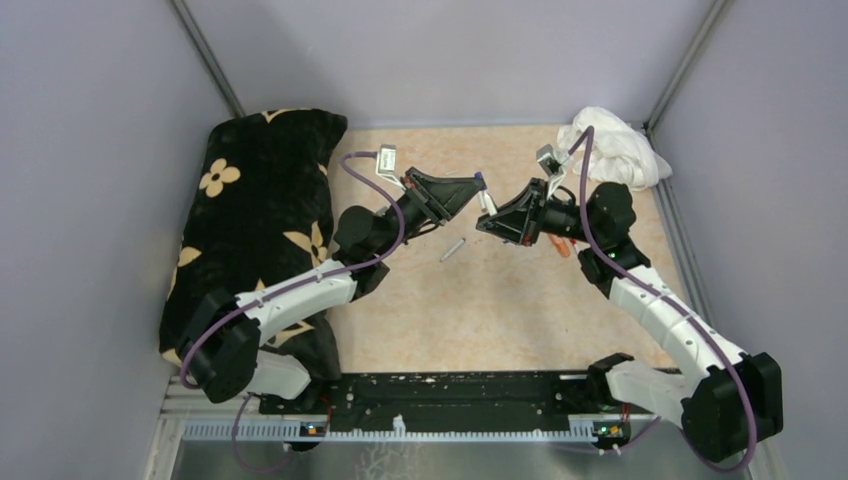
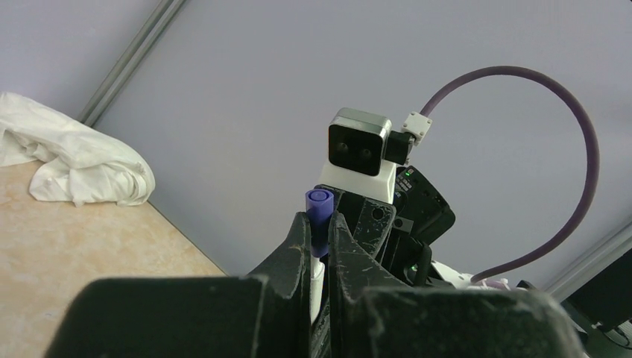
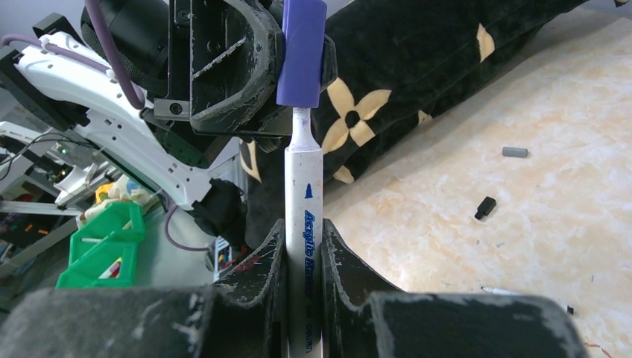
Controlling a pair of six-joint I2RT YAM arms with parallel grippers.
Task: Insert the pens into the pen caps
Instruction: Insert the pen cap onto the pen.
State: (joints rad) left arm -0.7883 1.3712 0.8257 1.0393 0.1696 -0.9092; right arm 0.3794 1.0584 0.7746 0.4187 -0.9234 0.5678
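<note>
My left gripper (image 1: 473,188) is shut on a purple pen cap (image 1: 479,180), also in the left wrist view (image 2: 319,205). My right gripper (image 1: 491,213) is shut on a white pen (image 1: 487,203) with blue lettering (image 3: 304,216). Both are held in the air over the table's middle. In the right wrist view the pen's narrow tip enters the open end of the cap (image 3: 302,52), and the two are in line. A grey pen (image 1: 452,249) lies on the table below. A grey cap (image 3: 514,152) and a black cap (image 3: 485,208) lie on the table.
A black flowered cushion (image 1: 265,200) fills the left side of the table. A white cloth (image 1: 615,145) lies at the back right corner. Something orange (image 1: 560,247) lies under the right arm. Grey walls close in the table on three sides.
</note>
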